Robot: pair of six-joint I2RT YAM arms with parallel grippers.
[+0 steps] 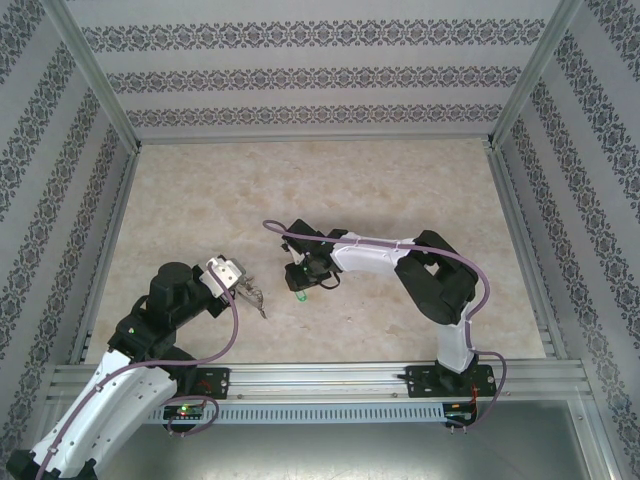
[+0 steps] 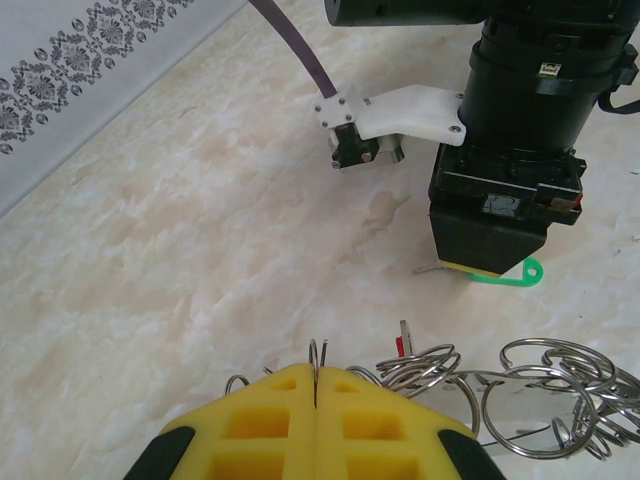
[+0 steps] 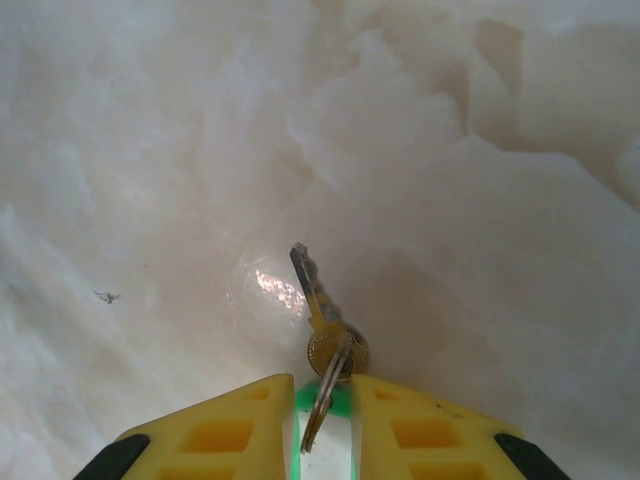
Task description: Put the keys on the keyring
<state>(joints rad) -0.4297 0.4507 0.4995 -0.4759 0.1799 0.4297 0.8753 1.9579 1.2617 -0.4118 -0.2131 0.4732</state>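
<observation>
Left fingers (image 2: 298, 395) were pressed shut on a thin loop of the keyring (image 2: 440, 368). Its bunch of silvery rings hung in the air just right of them, with a red-headed key (image 2: 400, 345) standing among the coils. Right fingers (image 3: 275, 400) stood narrow around a green tag (image 3: 322, 398) and a small ring, with a brass-headed key (image 3: 322, 320) flat on the desk just ahead. I could not tell whether they gripped. From overhead I saw both arms close together at mid-desk.
</observation>
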